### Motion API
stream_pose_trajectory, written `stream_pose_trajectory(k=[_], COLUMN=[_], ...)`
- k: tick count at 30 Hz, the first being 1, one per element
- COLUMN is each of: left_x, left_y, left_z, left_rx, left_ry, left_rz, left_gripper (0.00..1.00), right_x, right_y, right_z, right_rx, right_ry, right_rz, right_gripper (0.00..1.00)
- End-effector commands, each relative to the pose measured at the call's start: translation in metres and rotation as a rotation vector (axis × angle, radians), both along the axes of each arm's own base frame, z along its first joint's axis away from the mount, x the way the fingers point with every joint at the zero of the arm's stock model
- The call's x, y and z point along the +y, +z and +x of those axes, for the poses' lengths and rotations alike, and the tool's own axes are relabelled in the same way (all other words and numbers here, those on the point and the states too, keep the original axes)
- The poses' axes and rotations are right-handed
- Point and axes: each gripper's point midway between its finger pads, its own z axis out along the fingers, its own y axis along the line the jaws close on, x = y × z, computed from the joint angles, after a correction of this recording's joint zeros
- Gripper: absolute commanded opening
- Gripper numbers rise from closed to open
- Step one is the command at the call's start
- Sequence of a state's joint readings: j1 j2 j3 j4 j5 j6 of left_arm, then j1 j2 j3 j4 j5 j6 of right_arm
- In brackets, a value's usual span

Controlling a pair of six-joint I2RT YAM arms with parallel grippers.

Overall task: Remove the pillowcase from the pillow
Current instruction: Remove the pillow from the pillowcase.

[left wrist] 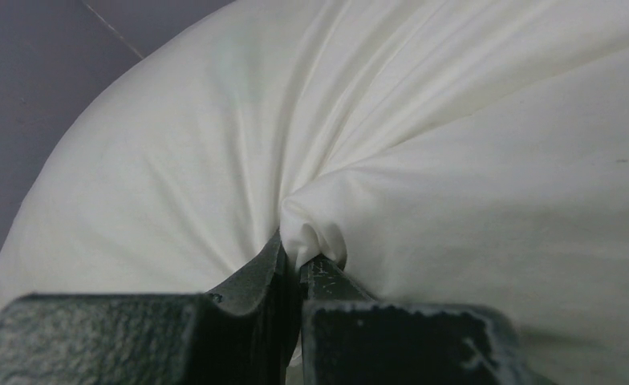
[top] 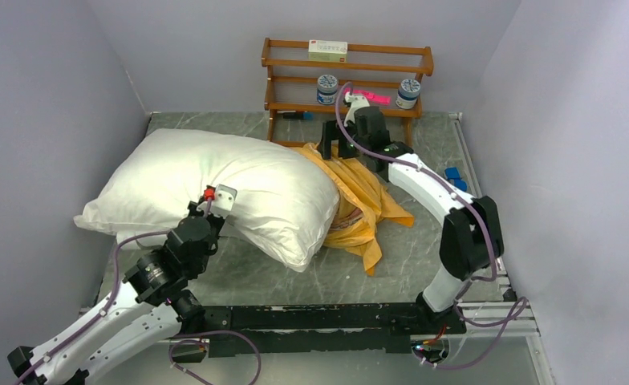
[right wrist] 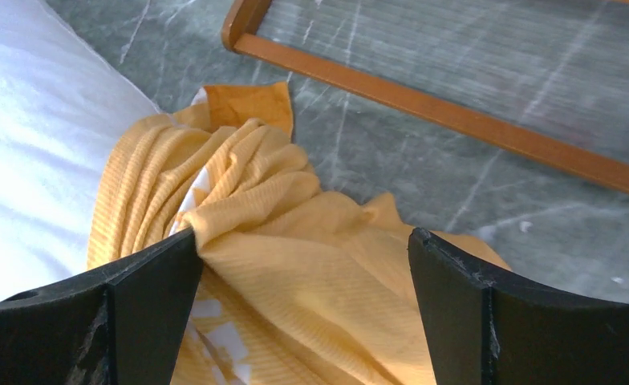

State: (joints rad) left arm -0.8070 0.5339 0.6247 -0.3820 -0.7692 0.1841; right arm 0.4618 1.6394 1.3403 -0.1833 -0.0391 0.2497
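The white pillow (top: 215,180) lies across the left and middle of the table. The orange-yellow pillowcase (top: 363,204) is bunched in a crumpled heap against the pillow's right end. My left gripper (top: 207,210) is at the pillow's near side; in the left wrist view it (left wrist: 302,261) is shut on a pinched fold of the pillow (left wrist: 424,160). My right gripper (top: 339,151) hovers over the far part of the heap. It (right wrist: 303,249) stands wide open over the pillowcase (right wrist: 319,281), with a fold touching its left finger (right wrist: 151,297). White print shows among the folds.
A wooden rack (top: 347,72) stands at the back with two jars (top: 327,88), a box and a pink item; its base rail (right wrist: 456,120) runs just past my right gripper. Small blue pieces (top: 454,175) lie at the right edge. Walls close in on three sides.
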Motion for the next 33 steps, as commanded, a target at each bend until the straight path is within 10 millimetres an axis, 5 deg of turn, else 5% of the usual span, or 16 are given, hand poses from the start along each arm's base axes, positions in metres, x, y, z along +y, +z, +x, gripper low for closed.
stream_pose_trajectory(k=[1, 8, 15, 24, 29, 33], left_x=[0.003, -0.020, -0.042, -0.094, -0.132, -0.163], left_y=[0.035, 0.051, 0.084, 0.117, 0.117, 0.099], left_z=[0.002, -0.006, -0.014, -0.004, 0.011, 0.028], left_rx=[-0.125, -0.179, -0.213, -0.099, -0.024, 0.080], left_ry=[0.011, -0.167, -0.290, -0.440, -0.508, -0.536], left_rz=[-0.098, -0.160, -0.263, -0.307, -0.333, -0.320], left_gripper=[0.05, 0.05, 0.48, 0.79, 0.85, 0.88], right_x=[0.031, 0.038, 0.036, 0.030, 0.030, 0.029], right_y=[0.006, -0.030, -0.036, -0.025, -0.017, -0.012], right_z=[0.008, -0.020, -0.052, -0.082, -0.094, -0.098], right_rx=[0.001, 0.083, 0.098, 0.059, 0.030, 0.007], right_ry=[0.089, 0.176, 0.237, 0.257, 0.271, 0.269], right_rz=[0.105, 0.130, 0.104, 0.083, 0.094, 0.095], right_gripper=[0.97, 0.73, 0.43, 0.20, 0.13, 0.03])
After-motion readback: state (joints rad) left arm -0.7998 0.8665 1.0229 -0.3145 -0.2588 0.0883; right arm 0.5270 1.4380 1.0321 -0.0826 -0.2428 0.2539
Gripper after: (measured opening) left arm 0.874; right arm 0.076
